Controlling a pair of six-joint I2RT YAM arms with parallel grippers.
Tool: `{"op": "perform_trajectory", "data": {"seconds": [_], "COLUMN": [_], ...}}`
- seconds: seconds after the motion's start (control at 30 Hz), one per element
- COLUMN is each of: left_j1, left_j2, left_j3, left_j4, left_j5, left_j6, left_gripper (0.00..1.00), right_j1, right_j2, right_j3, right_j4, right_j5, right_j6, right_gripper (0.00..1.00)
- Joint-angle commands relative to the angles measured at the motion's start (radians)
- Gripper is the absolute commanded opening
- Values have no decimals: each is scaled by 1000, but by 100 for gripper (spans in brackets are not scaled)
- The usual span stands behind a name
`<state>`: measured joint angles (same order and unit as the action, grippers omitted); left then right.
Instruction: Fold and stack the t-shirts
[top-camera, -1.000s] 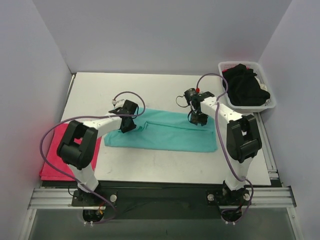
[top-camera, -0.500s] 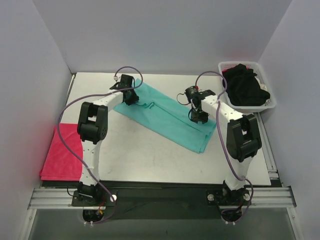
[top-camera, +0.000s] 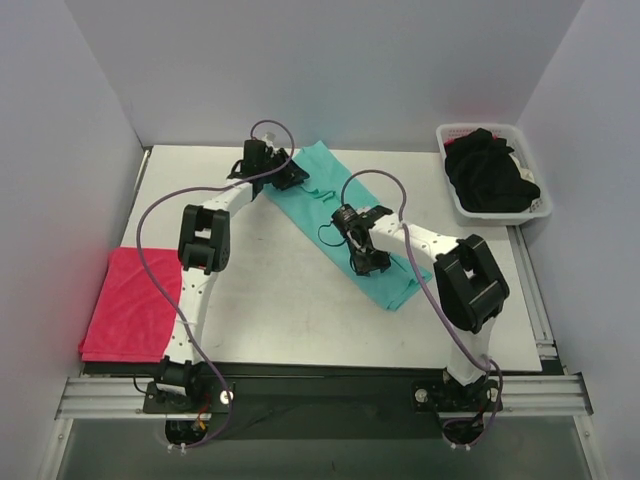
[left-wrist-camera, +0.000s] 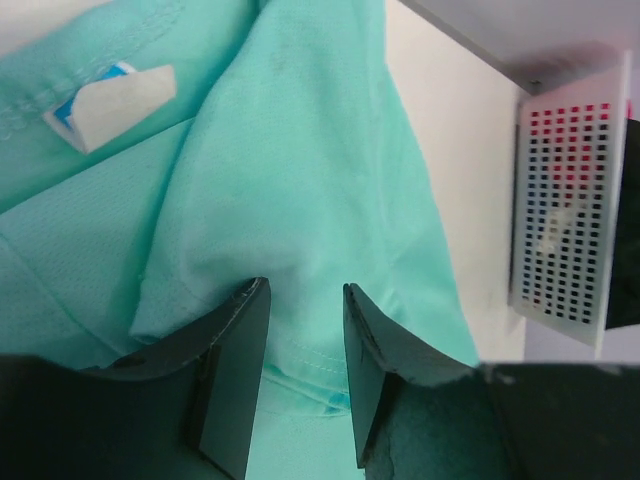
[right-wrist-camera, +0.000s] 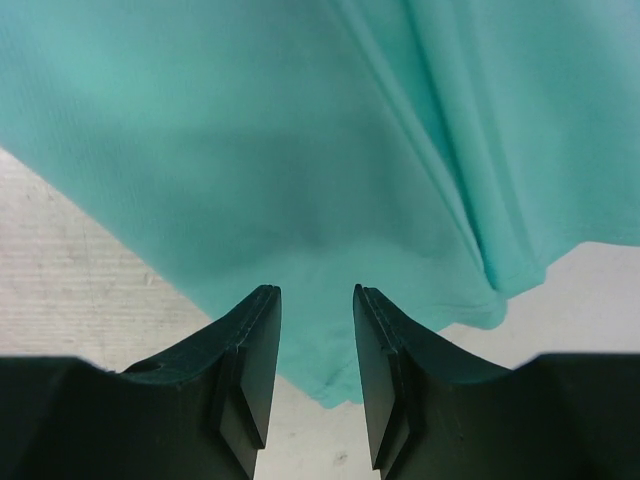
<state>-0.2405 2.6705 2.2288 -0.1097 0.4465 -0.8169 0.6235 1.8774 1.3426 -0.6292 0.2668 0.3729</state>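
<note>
Teal cloth at the left fingers (left-wrist-camera: 232, 365): they are apart, resting on the teal t-shirt (top-camera: 318, 168) close to a stitched hem, and creases are fanning away from the narrow gap between them.
Left gripper (left-wrist-camera: 305, 290): it is open, pressing on the far end of the shirt, at about 11 o'clock on the table (top-camera: 270, 310). The neck label (left-wrist-camera: 110, 100) is showing off at its 10 o'clock.
Right fingers (right-wrist-camera: 248, 365): they are apart over the same cloth, with a loose edge drooping just past the tips.
Right gripper (right-wrist-camera: 316, 292): it is open, pressing on the near end, close to the table's middle, at 5 o'clock from the left one.
Teal t-shirt: it is stretching as a long narrow band from 11 o'clock down to 5 o'clock between the two grippers. I cannot tell whether its middle is touching the table.
Step in hand, as I am reading it: the arms are turning the lengthwise-folded band to line it up for a cross fold.
Doing it well: both open grippers should be staying pressed on the cloth and moving together, pulling just taut enough that the layers are lying flat, and travelling low so nothing is sliding open.
Going wrong: pulling apart too hard risks tugging the hem out from under one gripper, while slack risks bunching the band.
Pinkish-red t-shirt (top-camera: 130, 310): it is lying folded at 8 o'clock, well apart.
Black t-shirts (top-camera: 485, 175): they are sitting heaped in the white basket (top-camera: 541, 211) at 2 o'clock.
</note>
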Motion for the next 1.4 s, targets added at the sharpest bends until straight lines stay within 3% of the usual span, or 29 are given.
{"op": "perform_trajectory", "data": {"seconds": [0.0,0.13,0.23,0.5,0.67,0.73,0.87,1.03,1.17,1.23,1.37], "left_j1": [18,39,58,125,142,139,115,61,-44,-72,-147], "left_j2": [-10,-101,-171,-400,-570,-627,-799,-934,-1067,-1115,-1193], "left_j3": [-39,-242,-316,-592,-725,-785,-880,-916,-989,-1052,-1149], "left_j4": [327,721,870,964,843,695,400,9,-126,-104,-125], "left_j5": [182,236,242,230,225,196,-18,-334,-668,-701,-817], "left_j6": [-76,-151,-203,-228,-133,-72,129,163,145,104,71], "left_gripper": [46,50,53,54,54,54,54,52,52,52,52], "right_j1": [24,65,111,301,378,403,420,420,410,410,404], "right_j2": [9,54,92,187,261,281,337,316,131,47,-200], "right_j3": [-52,-91,-91,-8,117,160,279,313,186,80,-73], "right_j4": [-46,-29,-20,-14,-10,-10,5,88,219,264,315], "right_j5": [12,3,-9,-73,-132,-141,-175,-115,9,66,161], "right_j6": [0,9,30,104,123,121,84,-38,-57,-54,-34], "right_gripper": [36,35,35,36,36,36,35,31,32,33,45]}}
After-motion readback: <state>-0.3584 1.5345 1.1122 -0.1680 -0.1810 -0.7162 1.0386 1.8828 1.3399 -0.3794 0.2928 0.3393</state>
